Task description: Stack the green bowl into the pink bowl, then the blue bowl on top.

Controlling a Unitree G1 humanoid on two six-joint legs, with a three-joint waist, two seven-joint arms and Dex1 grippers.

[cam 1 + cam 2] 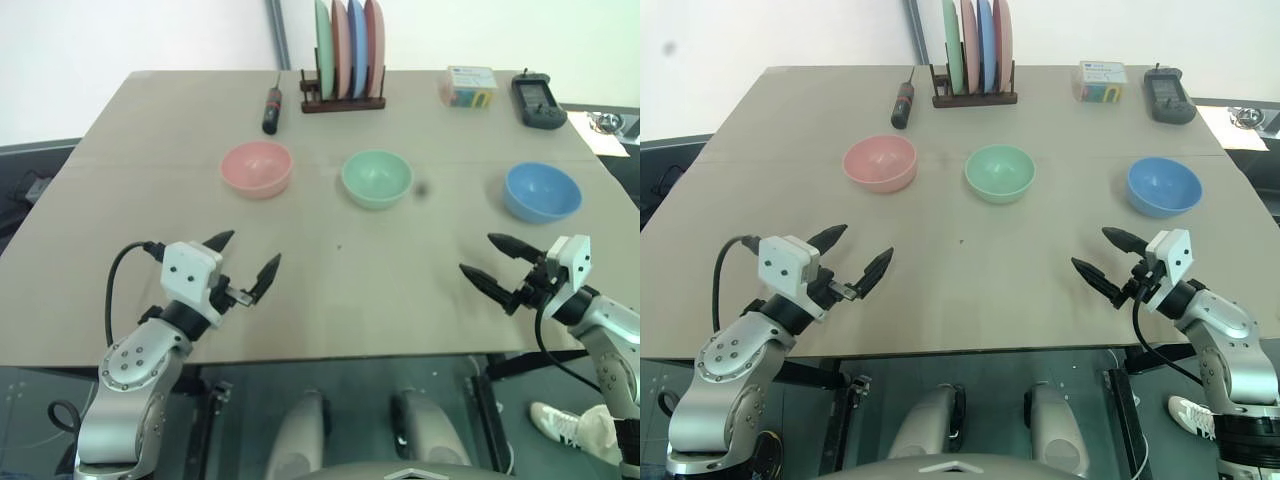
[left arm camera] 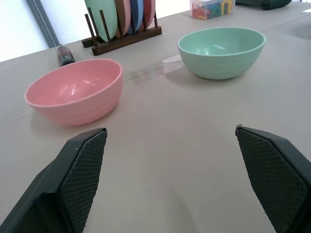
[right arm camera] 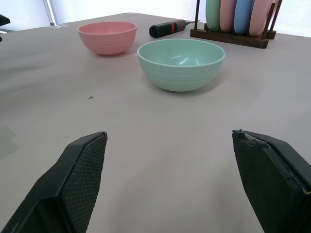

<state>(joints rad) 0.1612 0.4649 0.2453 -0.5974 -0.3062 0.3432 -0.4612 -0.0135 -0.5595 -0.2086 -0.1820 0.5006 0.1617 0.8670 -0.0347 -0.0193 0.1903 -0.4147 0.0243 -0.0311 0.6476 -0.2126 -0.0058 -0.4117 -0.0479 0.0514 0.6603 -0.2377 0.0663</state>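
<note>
Items on the table (image 1: 330,290): pink bowl (image 1: 257,168) at my eleven o'clock, green bowl (image 1: 377,178) at twelve, blue bowl (image 1: 542,192) at two, all upright, well apart, nothing stacked. My left gripper (image 1: 248,262) and right gripper (image 1: 493,264) hung near the six o'clock edge, fingers spread wide, holding nothing. Risk: pinching the green bowl's smooth rim off-centre could tip or skid it against its pink neighbour.

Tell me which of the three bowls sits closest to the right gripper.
The blue bowl, alone at the table's right end just beyond the right gripper. The green bowl sits mid-table; the pink bowl farther left.
</note>
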